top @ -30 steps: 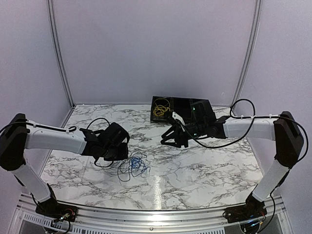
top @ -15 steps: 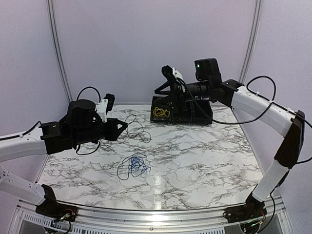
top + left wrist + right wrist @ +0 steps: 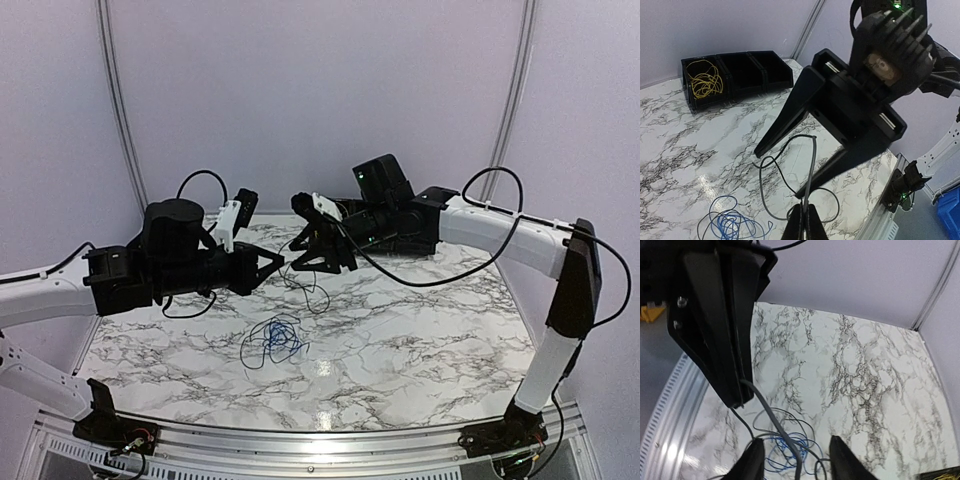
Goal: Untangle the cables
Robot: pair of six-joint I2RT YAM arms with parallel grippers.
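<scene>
My left gripper (image 3: 281, 262) is raised over the table's middle and shut on the black cable (image 3: 305, 288), which hangs from it in loose loops. In the left wrist view its tips (image 3: 804, 222) pinch the black cable (image 3: 812, 160). My right gripper (image 3: 300, 245) faces it, open. The black cable (image 3: 771, 417) passes between its spread fingertips (image 3: 752, 460), seen in the right wrist view. The blue cable (image 3: 272, 340) lies bundled on the marble below. The yellow cable (image 3: 705, 82) sits in a black bin.
A black three-compartment bin (image 3: 740, 70) stands at the back of the marble table (image 3: 420, 330), largely hidden behind the right arm in the top view. The two grippers are nearly tip to tip. Grey walls close the back and sides.
The left arm lifted the black cable off the table, away from the blue one. The right gripper rose to the bin at the back, then swung left and down to meet the left gripper.
</scene>
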